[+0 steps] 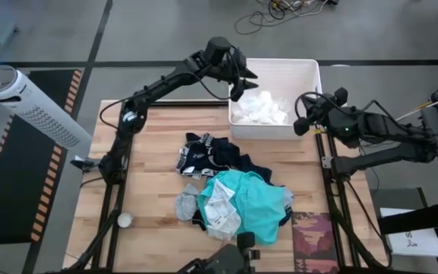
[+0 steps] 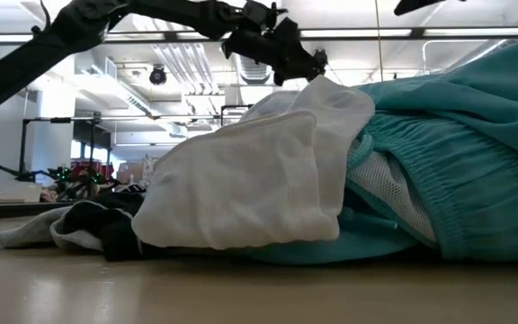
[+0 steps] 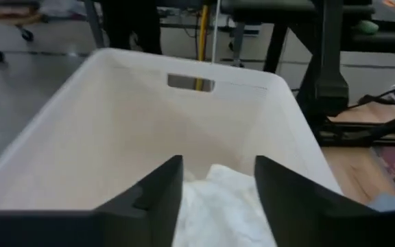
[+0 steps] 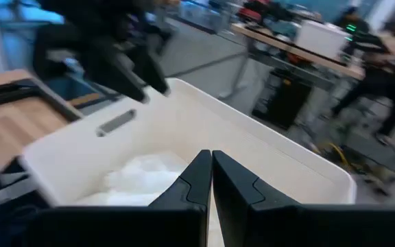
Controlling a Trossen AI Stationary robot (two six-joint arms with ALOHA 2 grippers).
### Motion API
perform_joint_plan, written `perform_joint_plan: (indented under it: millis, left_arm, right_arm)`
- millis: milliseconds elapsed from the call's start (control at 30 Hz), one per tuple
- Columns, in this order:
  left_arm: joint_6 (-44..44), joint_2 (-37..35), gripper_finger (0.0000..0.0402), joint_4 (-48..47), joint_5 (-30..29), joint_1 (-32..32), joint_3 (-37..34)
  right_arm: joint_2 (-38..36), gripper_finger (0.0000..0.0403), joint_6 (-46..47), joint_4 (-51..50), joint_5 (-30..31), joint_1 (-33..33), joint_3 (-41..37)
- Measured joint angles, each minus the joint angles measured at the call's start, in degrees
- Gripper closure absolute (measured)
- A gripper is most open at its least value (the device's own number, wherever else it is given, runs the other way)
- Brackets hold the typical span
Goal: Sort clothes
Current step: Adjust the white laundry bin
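A large white garment [image 1: 261, 110] lies inside a white bin [image 1: 310, 76] at the table's far edge; it also shows in the left wrist view [image 3: 221, 206]. My left gripper [image 1: 238, 87] hangs open over the bin's left part, well above the white garment [image 3: 218, 168], and holds nothing. My right gripper [image 1: 303, 122] is shut and empty by the bin's right wall [image 4: 211, 156]. A pile lies mid-table: a teal garment [image 1: 257, 199], a navy one with white print [image 1: 204, 156], a grey piece [image 1: 187, 204] and a white mesh piece [image 1: 220, 207].
A dark red patterned mat [image 1: 314, 240] lies flat at the table's near right corner. A small white ball-like thing [image 1: 125, 220] sits near the left near edge. A white perforated cylinder [image 1: 29, 106] stands off the table's left. Bare wood shows left of the pile.
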Motion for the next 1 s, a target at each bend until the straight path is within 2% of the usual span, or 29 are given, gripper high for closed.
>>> perform_joint_plan:
  millis: [100,167,233,300,367,433,500,567,733,933,1000]
  left_arm:
    - [2.53,-2.15,0.0195,-1.29,-3.59,0.08,0.00]
    - [4.62,-3.44,0.0199,-2.97,-9.56,0.14,0.02]
    - [6.47,-4.27,0.0222,-4.28,-16.33,0.31,-0.10]
    - [7.44,-5.06,0.0259,-5.55,-18.13,1.02,-0.85]
    - [7.03,-5.43,0.0307,-6.05,-16.10,1.77,-1.57]
    - [5.28,-5.92,0.0363,-6.38,-11.20,2.71,-2.72]
    - [3.12,-6.17,0.0390,-5.65,-5.16,3.82,-4.14]
    - [1.35,-6.20,0.0389,-5.27,-2.34,4.62,-5.39]
    - [0.17,-7.77,0.0399,-1.65,-1.98,5.46,-9.99]
    - [-0.02,-15.78,0.0401,11.29,-1.66,5.50,-20.97]
    - [-0.03,-19.23,0.0401,16.85,-1.94,5.66,-26.56]
  right_arm:
    - [0.65,0.0403,1.69,0.09,0.75,-3.07,0.00]
    - [0.73,0.0403,2.17,-0.10,0.69,-5.57,0.00]
    - [1.21,0.0403,2.93,-0.06,0.69,-7.94,0.02]
    - [1.71,0.0403,3.04,-0.55,0.47,-10.58,0.02]
    - [2.43,0.0403,3.60,-1.57,0.12,-13.21,0.02]
    - [3.31,0.0403,4.80,-2.70,-0.01,-15.88,0.02]
    - [4.19,0.0403,5.55,-4.48,-0.34,-18.88,0.02]
    - [5.27,0.0403,5.94,-6.00,-0.84,-22.10,0.02]
    - [8.35,0.0403,6.66,-9.08,-4.80,-30.61,0.03]
    - [12.52,0.0403,6.84,-10.60,-4.24,-40.02,0.04]
    - [13.65,0.0403,7.01,-10.73,-1.61,-41.33,0.01]
